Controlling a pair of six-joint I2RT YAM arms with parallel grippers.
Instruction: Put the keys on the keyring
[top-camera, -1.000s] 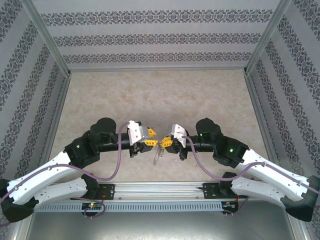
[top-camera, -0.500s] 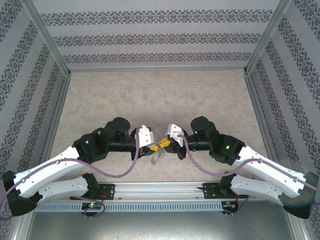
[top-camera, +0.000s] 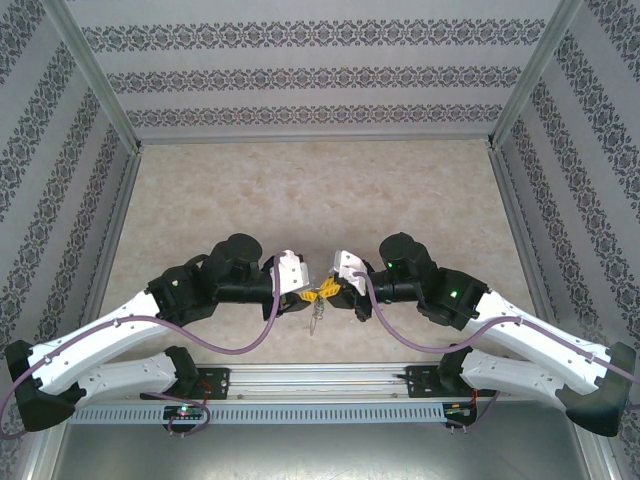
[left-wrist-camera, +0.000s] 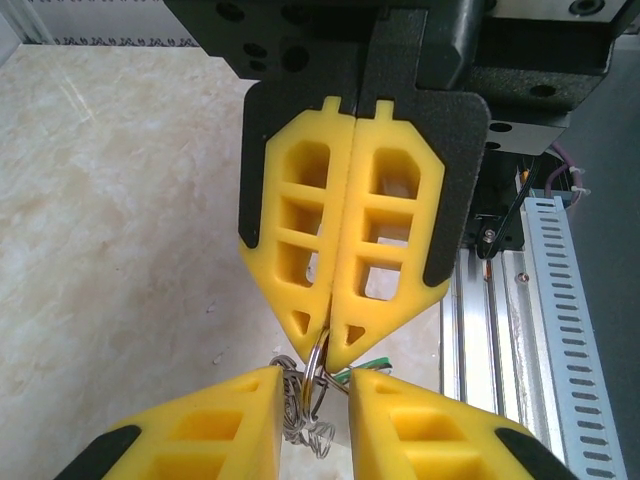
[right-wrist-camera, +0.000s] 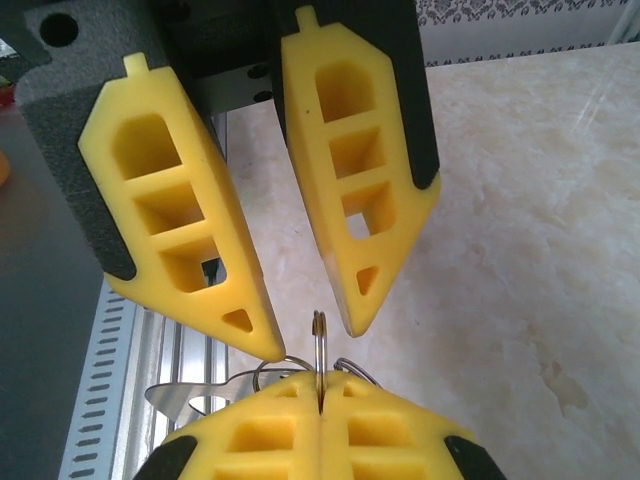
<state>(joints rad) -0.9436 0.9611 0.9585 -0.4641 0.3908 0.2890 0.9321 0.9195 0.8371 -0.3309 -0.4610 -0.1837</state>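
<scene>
High above the near part of the worktop (top-camera: 300, 190), tip to tip and almost touching: left claw (top-camera: 309, 295) and right claw (top-camera: 329, 291). Right claw shut tight, its yellow fingers (left-wrist-camera: 325, 295) pressed flat together, pinching the thin wire rim of the keyring (right-wrist-camera: 319, 345) edge-on at the very tips. Left claw partly open, its fingers (right-wrist-camera: 298, 120) apart, tips standing either side of that same rim without closing on it; holding nothing, as far as can be seen. Below the right claw's tips and between the left claw's fingers, more of the keyring: loose loops of grey wire hanging down in a small tangle. Just beside the left claw's gap, tucked behind the right claw's tip, a sliver of bright green, the head of the green key (left-wrist-camera: 362, 372), most of it hidden. Beneath the right claw and off to one side of its tips, a flat silvery metal tongue (right-wrist-camera: 185, 395) lying next to the wire loops; key blade or part of the ring, cannot tell. Key threaded on the keyring or merely resting against it: cannot tell either. Below and behind both claws, the aluminium rail (top-camera: 320, 378) carrying the arm bases, with a slotted grey cable duct (left-wrist-camera: 560, 300) running alongside it.
</scene>
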